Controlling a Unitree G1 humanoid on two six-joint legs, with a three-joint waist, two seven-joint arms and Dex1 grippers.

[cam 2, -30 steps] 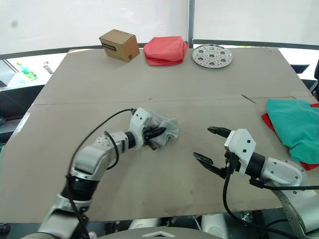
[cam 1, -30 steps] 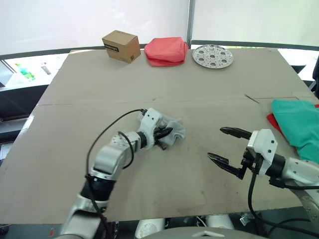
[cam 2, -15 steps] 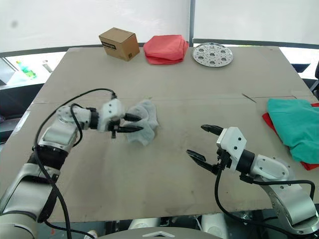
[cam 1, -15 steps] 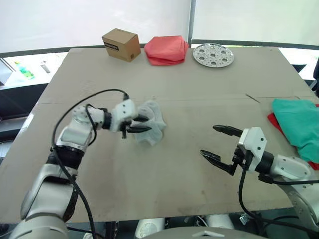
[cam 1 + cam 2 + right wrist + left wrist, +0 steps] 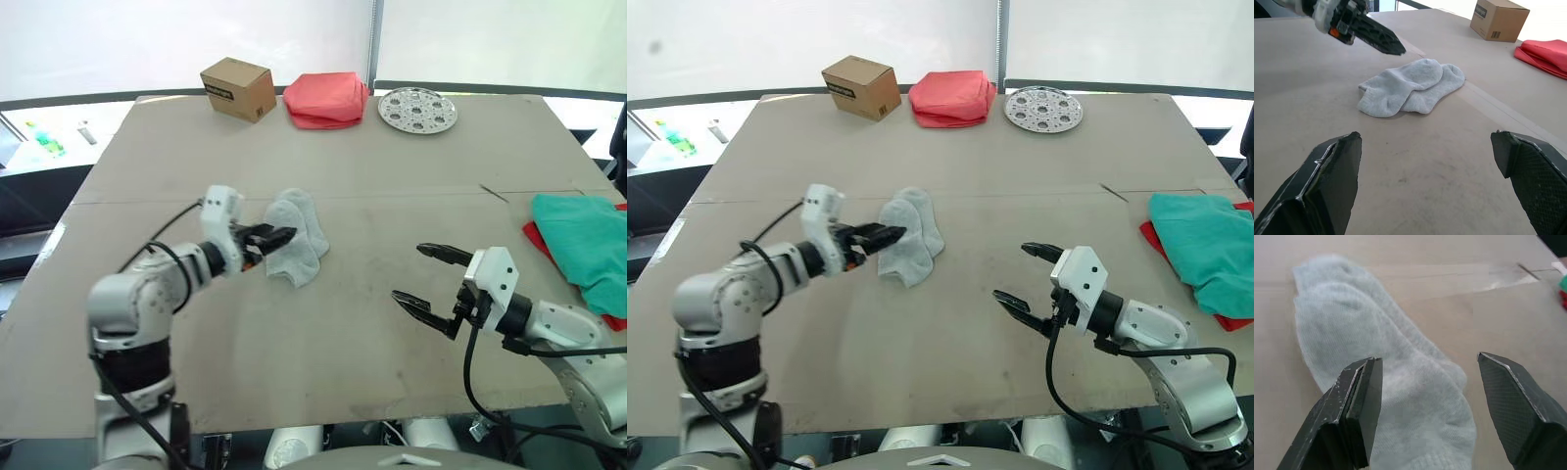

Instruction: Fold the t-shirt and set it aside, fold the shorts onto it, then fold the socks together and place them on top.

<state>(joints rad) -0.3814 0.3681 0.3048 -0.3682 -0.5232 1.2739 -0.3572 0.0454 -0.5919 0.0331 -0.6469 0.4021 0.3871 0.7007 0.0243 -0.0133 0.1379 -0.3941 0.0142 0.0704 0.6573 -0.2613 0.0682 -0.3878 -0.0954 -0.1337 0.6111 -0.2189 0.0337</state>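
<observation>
Socks [image 5: 909, 238] light grey; shorts [image 5: 1203, 245] teal; folded cloth [image 5: 953, 98] salmon-red; box [image 5: 860, 87] brown; table [image 5: 950, 323] tan.

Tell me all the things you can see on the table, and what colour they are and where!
socks: two, light grey, overlapping flat, middle of the table
shorts: one, teal-green, right edge, on the t-shirt
t-shirt: one, red, peeking out underneath
cardboard box: one, brown, far side
cloth bundle: one, salmon-pink, beside the box
round plate: one, silvery with holes, far side
left gripper: black, open, at the socks
right gripper: black, open, over bare table
</observation>
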